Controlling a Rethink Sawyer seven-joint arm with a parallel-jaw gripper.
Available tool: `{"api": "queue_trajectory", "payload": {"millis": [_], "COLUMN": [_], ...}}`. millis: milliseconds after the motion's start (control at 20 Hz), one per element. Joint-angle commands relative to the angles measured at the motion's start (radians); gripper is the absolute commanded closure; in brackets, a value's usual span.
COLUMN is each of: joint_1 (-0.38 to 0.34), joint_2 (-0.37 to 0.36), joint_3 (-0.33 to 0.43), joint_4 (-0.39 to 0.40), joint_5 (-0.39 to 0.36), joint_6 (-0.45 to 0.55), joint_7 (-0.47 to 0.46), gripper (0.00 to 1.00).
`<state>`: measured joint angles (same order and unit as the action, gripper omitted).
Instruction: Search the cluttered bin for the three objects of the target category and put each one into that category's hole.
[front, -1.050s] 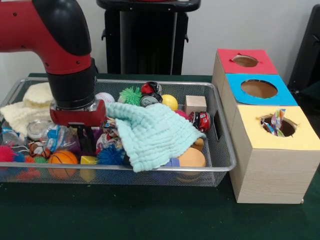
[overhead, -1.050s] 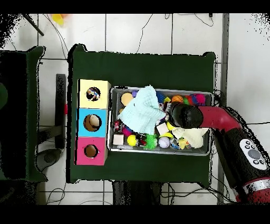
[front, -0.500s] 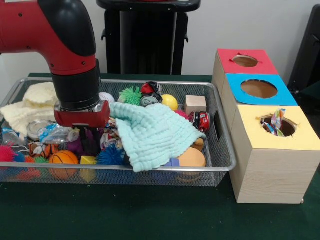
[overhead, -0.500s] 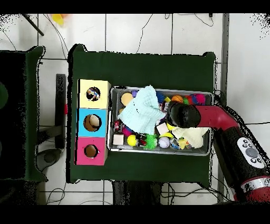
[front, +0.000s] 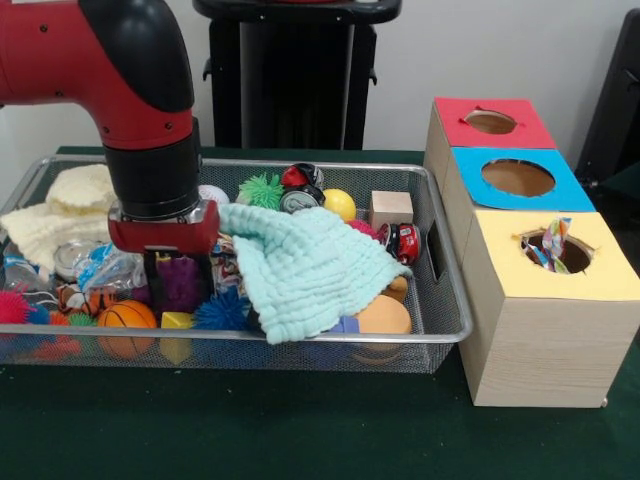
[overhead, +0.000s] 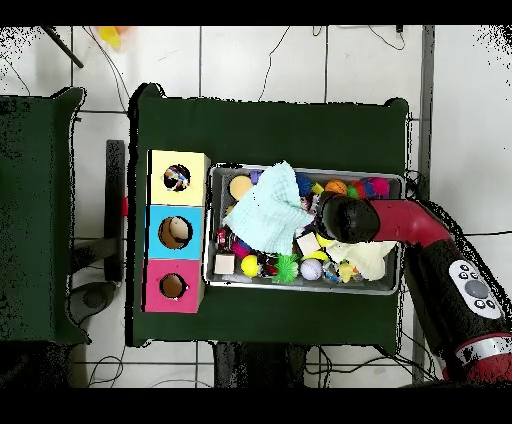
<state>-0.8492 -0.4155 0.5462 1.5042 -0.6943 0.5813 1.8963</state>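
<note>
— Purple spiky toy (front: 181, 282) is what we have between the fingers now, it seems. Our gripper (front: 178, 283) stands low in the wire bin (front: 440, 330), toward its left end and near the front wall, and the two dark fingers sit one on each side of the toy, open around it.

— So the step is the grasp of one object, and the lift comes next?

— No, the fingers are open and nothing is grasped. The next move asks for a straight rise, because loose things press close around: the small basketball (front: 126, 314) and the blue spiky ball (front: 219, 311) just in front, and crinkled plastic wrappers (front: 108, 270) on the left side.

— And what stands in the way?

— The mint cloth (front: 305, 268) lies just beside the gripper, spread over the middle of the bin, and a corner could drag up with the gripper. It also hides what is under it.

— Where must the toy go?

— Into one of the boxes beyond the right end of the bin: red (front: 490, 122), blue (front: 518, 178) or yellow (front: 570, 253). Which one, we cannot tell.
</note>
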Motion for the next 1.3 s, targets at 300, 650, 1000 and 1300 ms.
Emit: {"api": "queue_trajectory", "payload": {"millis": [300,650,1000,1300], "joint_1": [-0.056,-0.058,-0.069,-0.073], "joint_2": [-0.065,-0.111,-0.104,-0.109], "joint_3": [0.014,0.025,0.032,0.030], "joint_4": [0.134,0.151,0.153,0.174], "joint_5": [0.033,0.050,0.063,0.068], "joint_6": [0.012,0.007,0.014,0.006], "joint_7": [-0.075,-0.056,-0.079,-0.077], "gripper": [0.00,0.00,0.00,0.00]}}
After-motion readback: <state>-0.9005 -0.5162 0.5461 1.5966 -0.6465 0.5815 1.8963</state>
